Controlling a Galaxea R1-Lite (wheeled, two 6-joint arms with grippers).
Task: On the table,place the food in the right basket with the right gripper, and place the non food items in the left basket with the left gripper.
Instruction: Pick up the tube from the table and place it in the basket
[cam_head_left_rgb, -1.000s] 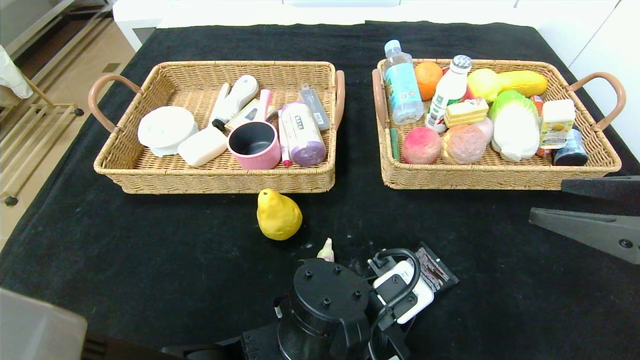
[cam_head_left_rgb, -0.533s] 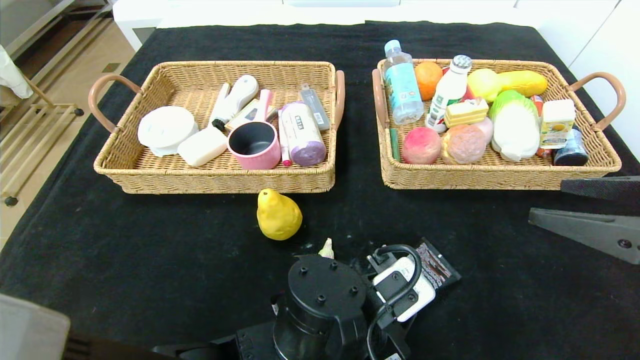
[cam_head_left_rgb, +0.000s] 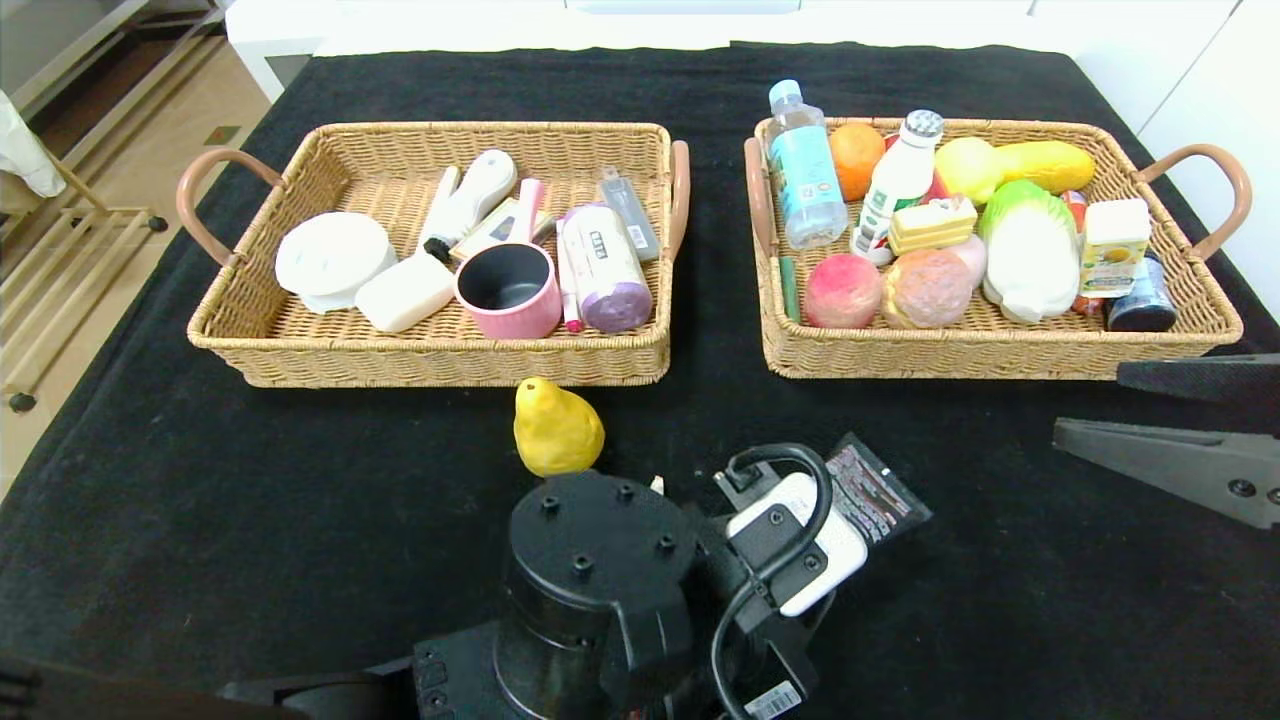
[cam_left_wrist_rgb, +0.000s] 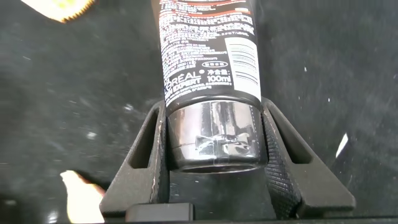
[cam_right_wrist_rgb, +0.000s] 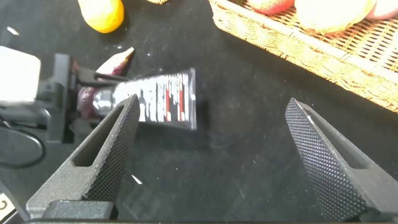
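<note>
My left gripper (cam_left_wrist_rgb: 214, 165) is clamped on the black squeeze tube (cam_left_wrist_rgb: 208, 56), one finger on each side of its wide silvery cap, so the heavy, stiff end sits between my jaws and the flat soft body trails out ahead of me. I judge that grip right, since the cap will not squash or slip the way the body would. Whether the tube is clear of the table (cam_head_left_rgb: 300, 500) I cannot tell; it lies close over the black cloth. The left basket (cam_head_left_rgb: 440, 360) is well ahead of my left hand and off to its left, already holding a white disc (cam_head_left_rgb: 330, 255), a pink mug (cam_head_left_rgb: 508, 290) and other toiletries, so the tube needs a free spot among them. The yellow pear (cam_head_left_rgb: 556, 430) stands just ahead of my left wrist, between me and the basket's near wall, and I would have to go over or around it. The eggplant (cam_right_wrist_rgb: 115, 62) shows only its tip beside my left hand, close enough to be nudged. My right gripper (cam_right_wrist_rgb: 211, 155) hovers well off to the right, fingers wide apart and holding nothing, near the front of the right basket (cam_head_left_rgb: 990, 350), which is crowded with fruit and bottles; the pear and eggplant are left for it.
</note>
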